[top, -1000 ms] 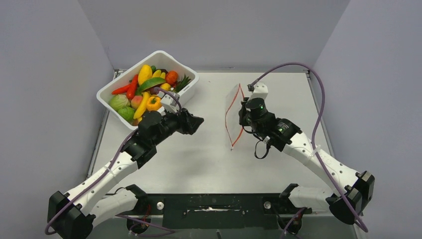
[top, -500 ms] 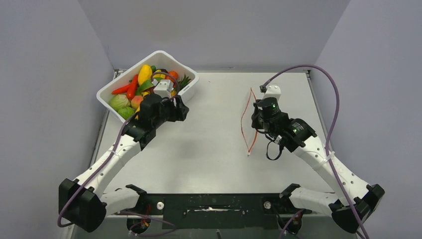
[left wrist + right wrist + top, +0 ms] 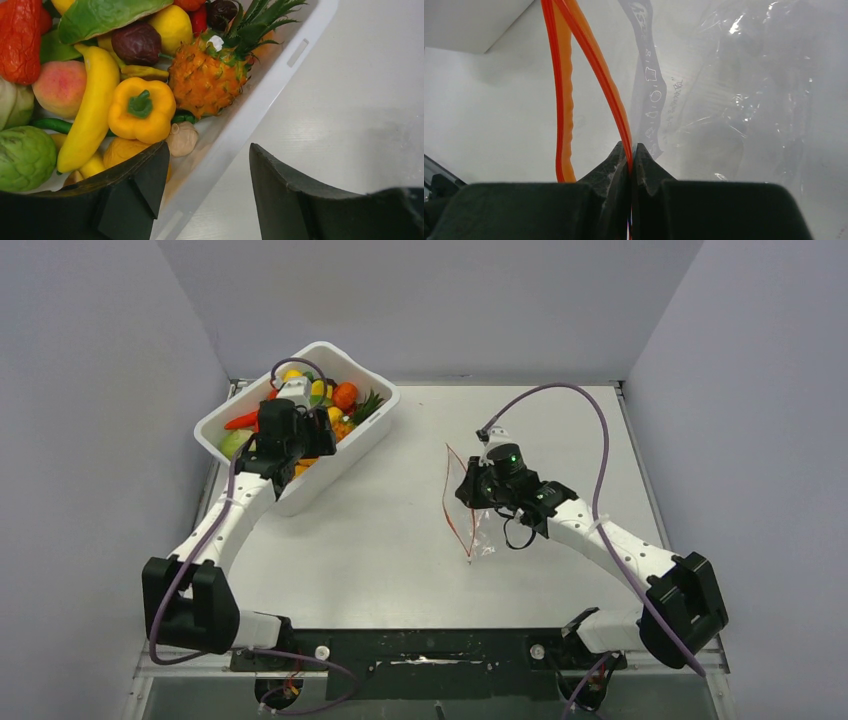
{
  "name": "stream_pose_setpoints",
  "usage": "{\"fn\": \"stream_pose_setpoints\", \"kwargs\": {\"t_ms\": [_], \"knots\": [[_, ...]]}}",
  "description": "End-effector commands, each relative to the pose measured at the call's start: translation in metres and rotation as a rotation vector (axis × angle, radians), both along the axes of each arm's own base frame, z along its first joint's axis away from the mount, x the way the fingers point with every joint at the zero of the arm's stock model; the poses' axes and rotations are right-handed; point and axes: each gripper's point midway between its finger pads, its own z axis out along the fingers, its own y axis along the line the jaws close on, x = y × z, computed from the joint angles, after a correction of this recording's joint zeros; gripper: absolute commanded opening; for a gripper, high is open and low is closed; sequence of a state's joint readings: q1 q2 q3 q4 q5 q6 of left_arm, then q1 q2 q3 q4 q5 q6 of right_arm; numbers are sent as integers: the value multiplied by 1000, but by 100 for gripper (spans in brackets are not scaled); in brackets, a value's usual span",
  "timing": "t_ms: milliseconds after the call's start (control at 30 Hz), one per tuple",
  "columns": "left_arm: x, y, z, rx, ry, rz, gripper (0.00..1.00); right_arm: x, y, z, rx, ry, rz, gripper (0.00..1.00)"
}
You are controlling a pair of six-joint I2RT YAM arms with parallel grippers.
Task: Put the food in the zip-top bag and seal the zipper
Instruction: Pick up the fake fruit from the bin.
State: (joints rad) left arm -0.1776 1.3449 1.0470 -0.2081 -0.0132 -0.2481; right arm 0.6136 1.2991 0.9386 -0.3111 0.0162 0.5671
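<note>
Grey table [image 3: 400,560] seen from above. At its far left sits a white tub [image 3: 362,432] heaped w/ toy food [image 3: 345,396], incl. a banana [image 3: 92,110], pineapple [image 3: 210,80] and plum [image 3: 137,44]. All the food is in the tub; none is bagged yet.

L gripper [image 3: 208,150] hangs over the tub's right wall. Its jaws are wide and empty: one finger is above the food, the other outside the tub over bare table.

Well right of the tub is the bag [image 3: 482,532], clear and crumpled, w/ its zipper [image 3: 596,70] on the side nearer the tub. R gripper [image 3: 630,152] has its jaws pinched tight on one lip of the zipper. The other lip bows away, so the mouth gapes. Can't tell whether the bag's low corner touches the table.

Handling, as a guess: the food looks light, hard and glossy, so prob. slippery. Grip the banana or plum across the middle, not the tips. The pineapple is bulky and may be a tight fit. The bag is thin, floppy film w/ no shape of its own. The zipper is its only firm part, so hold it there.
</note>
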Motion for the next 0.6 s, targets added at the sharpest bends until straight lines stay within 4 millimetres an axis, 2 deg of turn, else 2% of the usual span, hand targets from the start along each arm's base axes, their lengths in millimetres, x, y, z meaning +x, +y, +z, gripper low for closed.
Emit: {"fn": "stream_pose_setpoints", "kwargs": {"t_ms": [0,200,333,433,467,567], "knots": [[28,-3,32,46,-98,-63,59,14,32,34,213,-100,73,0],[56,10,24,146,-87,-38,59,16,33,35,228,-105,87,0],[65,-4,29,229,-152,-191,58,14,35,39,239,-105,103,0],[76,-10,40,264,-185,-255,59,13,34,38,235,-103,104,0],[81,-7,39,275,-167,-243,59,12,34,38,233,-102,105,0],[99,23,38,323,-128,-112,59,11,33,39,227,-98,106,0]]}}
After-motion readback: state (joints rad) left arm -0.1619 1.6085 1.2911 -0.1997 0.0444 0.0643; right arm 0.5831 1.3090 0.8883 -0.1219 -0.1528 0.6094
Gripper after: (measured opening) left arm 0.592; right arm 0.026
